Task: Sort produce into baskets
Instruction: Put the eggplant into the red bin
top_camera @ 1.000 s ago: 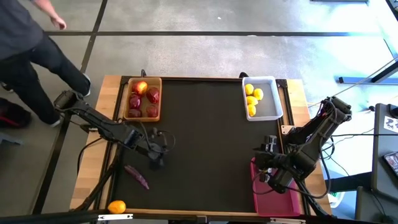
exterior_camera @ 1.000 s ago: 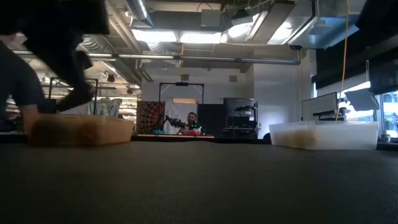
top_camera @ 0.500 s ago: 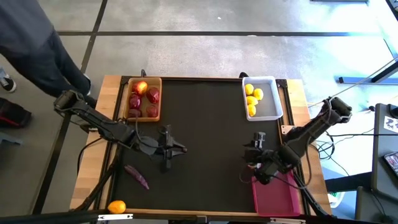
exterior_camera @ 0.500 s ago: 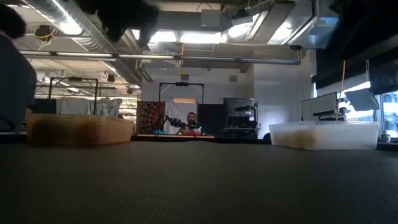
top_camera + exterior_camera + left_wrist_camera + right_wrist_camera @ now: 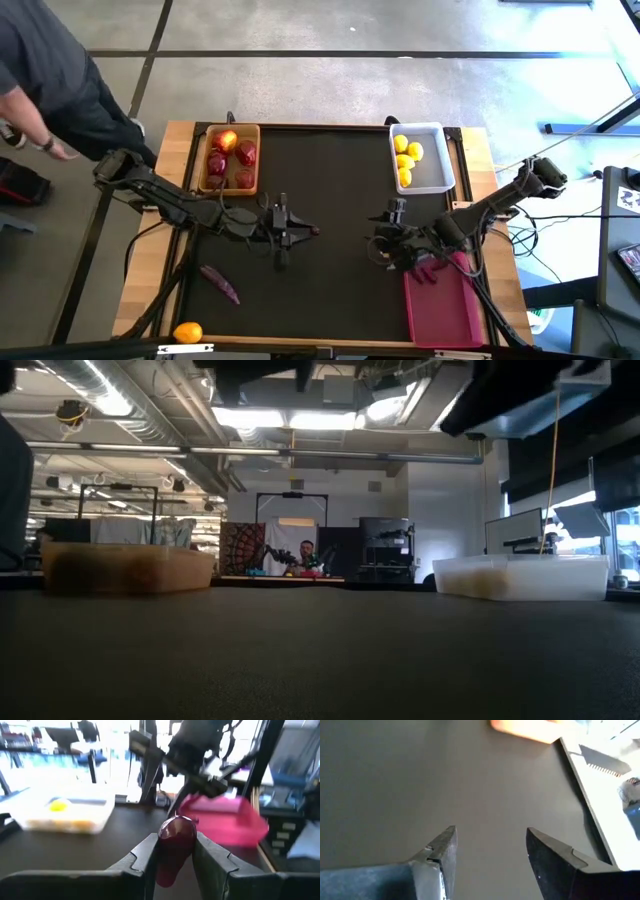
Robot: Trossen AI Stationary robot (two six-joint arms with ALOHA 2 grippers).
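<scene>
My left gripper (image 5: 305, 232) hangs over the middle of the dark mat, shut on a thin dark red piece of produce (image 5: 175, 845). My right gripper (image 5: 378, 245) stands open over the mat just left of the magenta-pink basket (image 5: 445, 310), with nothing between its fingers (image 5: 491, 832). The tan wooden basket (image 5: 230, 158) at the far left holds dark red round fruits. The white basket (image 5: 420, 157) at the far right holds yellow fruits. A second purple-red piece (image 5: 220, 283) lies on the mat at the near left, and an orange fruit (image 5: 187, 332) sits by the near left edge. My left gripper pinches the dark red piece between its two fingers, which lie along it on its two sides (image 5: 172, 857). The fingers point about level toward the table's right. The piece's rounded end (image 5: 176, 827) sticks out past the fingertips, and the piece is lifted clear of the mat.
A person stands beyond the table's far left corner (image 5: 50, 90). The mat (image 5: 330, 190) between the baskets is bare. In the low view the wooden basket (image 5: 125, 572) and the white basket (image 5: 520, 575) stand at the far edge.
My left gripper has carried the dark red piece toward the table's right and upward, tipping from pointing down to about level. My right gripper has moved from over the pink basket toward the table's middle. The person at the far left has shifted.
</scene>
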